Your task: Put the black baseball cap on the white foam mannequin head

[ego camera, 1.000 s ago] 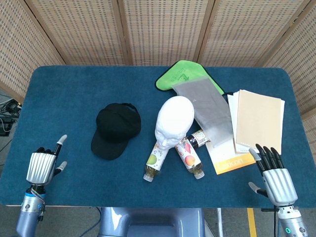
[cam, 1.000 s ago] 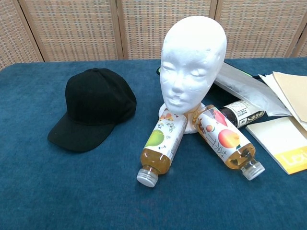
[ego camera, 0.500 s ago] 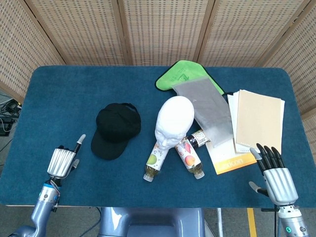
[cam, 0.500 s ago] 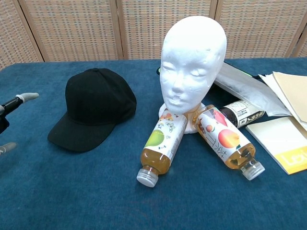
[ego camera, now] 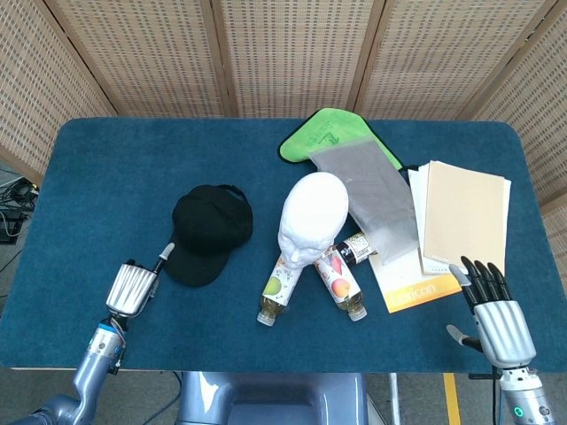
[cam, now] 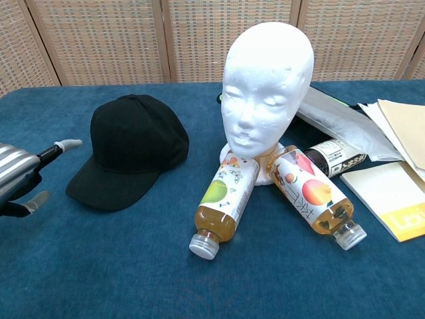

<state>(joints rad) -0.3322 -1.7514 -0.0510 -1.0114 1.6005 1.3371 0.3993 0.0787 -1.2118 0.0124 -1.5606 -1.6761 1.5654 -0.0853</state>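
Found the blue table (ego camera: 89,177) filling mid-frame in the head view. Saw the white foam mannequin head (ego camera: 312,217) upright at centre, and the black baseball cap (ego camera: 208,232) lying crown-up just left of it, apart from it. Judged the step in hand to be the reach for the cap, not yet touched.

Placed the left hand (ego camera: 133,288) at lower left, holding nothing, fingers apart, one fingertip just beside the brim edge. Placed the right hand (ego camera: 496,323) at lower right, fingers spread straight, holding nothing, well apart from the cap.

Thought it best to pinch the brim firmly, lift clear of the cloth, carry rightward above the foam crown and lower gently. Feared nudging a head likely light enough to tip, with two bottles (ego camera: 279,288) lying at its base.

Could not make out the cap's underside, nor the foam base behind the bottles. Caught only part of the left hand at the chest view's left edge, and none of the right hand there.
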